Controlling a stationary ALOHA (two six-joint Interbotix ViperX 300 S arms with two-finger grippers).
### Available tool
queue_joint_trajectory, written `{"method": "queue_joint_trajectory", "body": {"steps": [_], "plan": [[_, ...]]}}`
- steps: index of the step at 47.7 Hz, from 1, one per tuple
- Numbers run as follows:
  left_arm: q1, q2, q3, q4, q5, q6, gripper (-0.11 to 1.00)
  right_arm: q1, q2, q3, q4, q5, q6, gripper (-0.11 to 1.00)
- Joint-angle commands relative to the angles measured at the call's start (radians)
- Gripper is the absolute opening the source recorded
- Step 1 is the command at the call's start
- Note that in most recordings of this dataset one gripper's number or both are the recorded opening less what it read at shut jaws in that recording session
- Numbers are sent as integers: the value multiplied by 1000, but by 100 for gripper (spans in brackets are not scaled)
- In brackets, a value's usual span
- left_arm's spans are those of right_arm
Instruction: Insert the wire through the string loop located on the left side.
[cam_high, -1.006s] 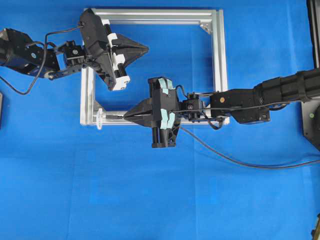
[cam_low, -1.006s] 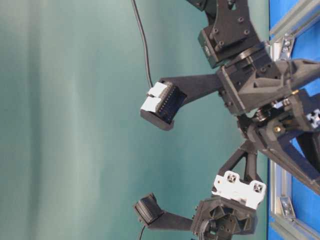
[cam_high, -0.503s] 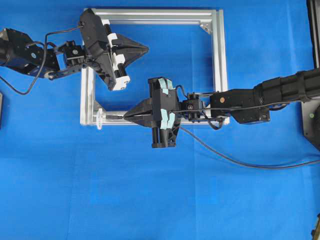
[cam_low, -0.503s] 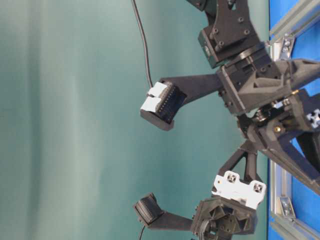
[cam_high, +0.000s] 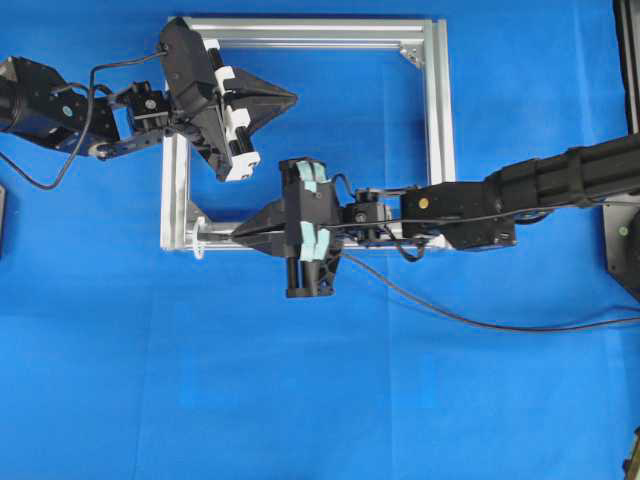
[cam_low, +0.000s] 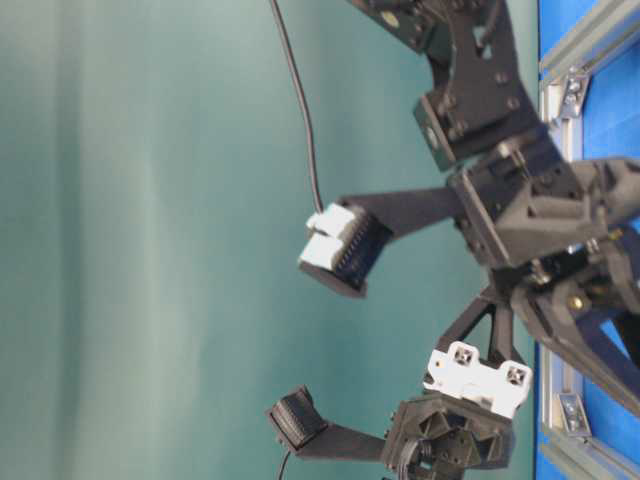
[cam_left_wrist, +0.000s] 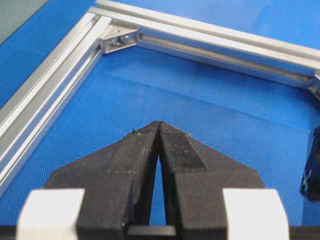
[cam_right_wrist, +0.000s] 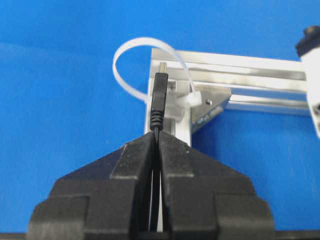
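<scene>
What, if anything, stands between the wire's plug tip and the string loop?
Nothing visible. The right end effector holds the wire, plug tip aimed at the string loop; only open space lies between.

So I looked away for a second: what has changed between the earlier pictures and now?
The right gripper, still shut on the wire, slid left along the frame's lower rail, bringing the plug close to the string loop. The left gripper stayed shut and motionless; frame and loop have not moved.

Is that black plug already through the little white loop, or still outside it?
Cannot tell for sure. In the right wrist view the plug overlaps the string loop, its metal tip inside the loop's outline, but depth is unclear.
</scene>
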Motion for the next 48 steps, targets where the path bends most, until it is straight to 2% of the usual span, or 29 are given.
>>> {"method": "queue_joint_trajectory", "body": {"steps": [1, 20, 39, 48], "plan": [[0, -37, -9, 3, -5, 0, 0, 3, -5, -48, -2, -5, 0, 0], [0, -37, -9, 3, -5, 0, 0, 3, 63, -143, -6, -3, 0, 0], [0, -38, -8, 3, -5, 0, 0, 3, 66, -143, -6, 0, 0, 0], [2, -60, 26, 3, -5, 11, 0, 3, 66, -143, -6, 0, 0, 0]]}}
